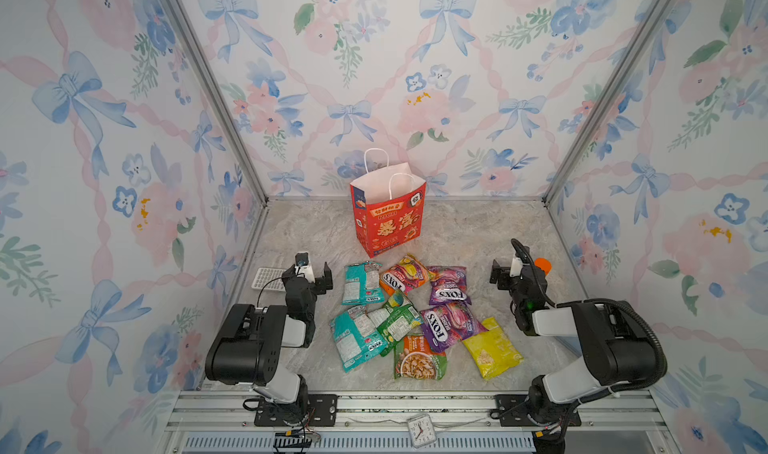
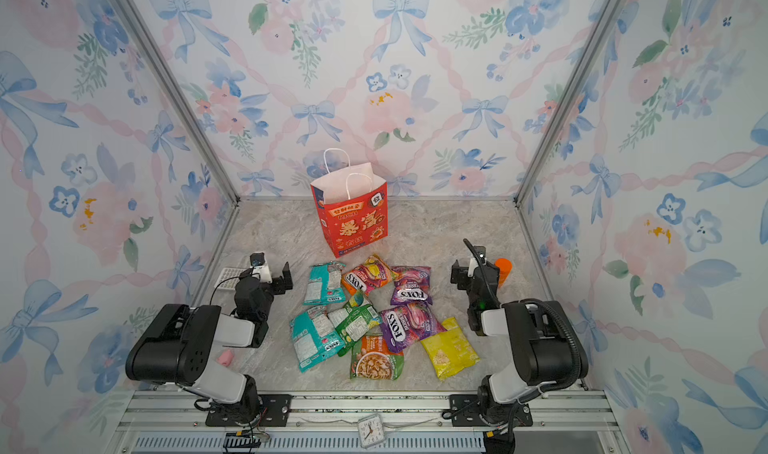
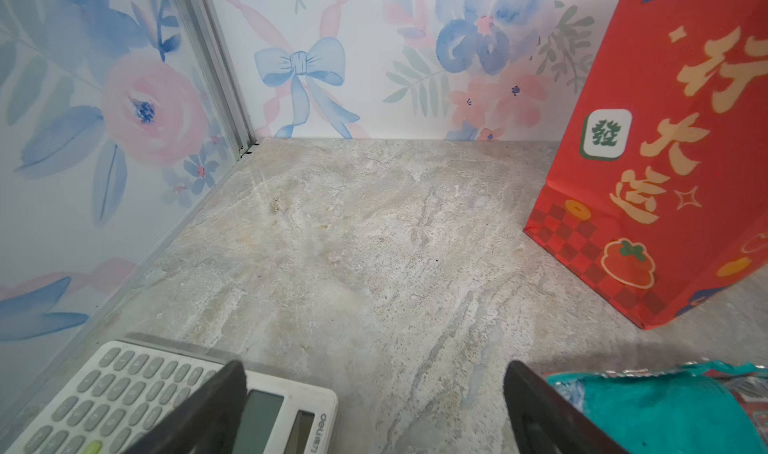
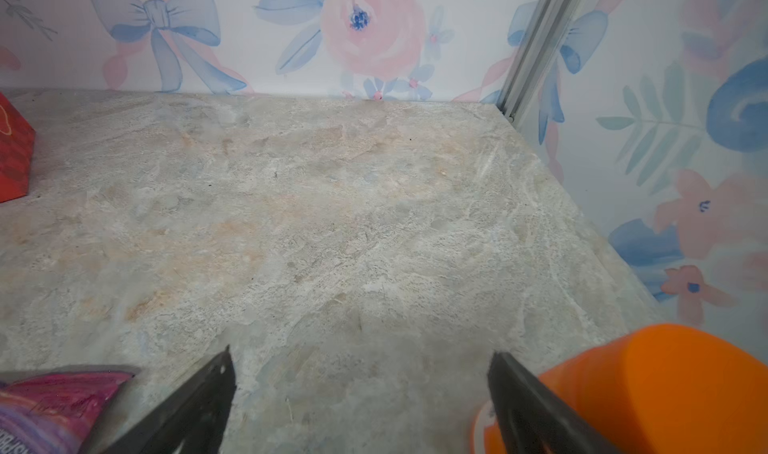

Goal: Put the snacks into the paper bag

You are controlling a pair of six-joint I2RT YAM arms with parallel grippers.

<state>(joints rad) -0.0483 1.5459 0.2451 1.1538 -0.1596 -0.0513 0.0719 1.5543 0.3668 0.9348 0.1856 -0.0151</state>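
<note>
The red paper bag [image 1: 388, 219] [image 2: 353, 223] stands upright and open at the back middle of the table. Its side also shows in the left wrist view as the paper bag [image 3: 665, 161]. Several snacks lie in a loose pile in front of it, among them a teal packet [image 1: 360, 283], a purple FOX'S packet [image 1: 448, 285], a green packet [image 1: 397, 319] and a yellow packet [image 1: 492, 348]. My left gripper [image 1: 309, 275] [image 3: 374, 369] hovers left of the pile, open and empty. My right gripper [image 1: 517, 271] [image 4: 361, 356] hovers right of the pile, also open and empty.
A white calculator [image 1: 268, 279] [image 3: 166, 398] lies under and left of my left gripper. An orange bottle [image 1: 542, 265] [image 4: 665, 389] stands just right of my right gripper. A pink toy [image 2: 225, 357] lies beside the left arm. A small clock [image 1: 421, 431] sits on the front rail.
</note>
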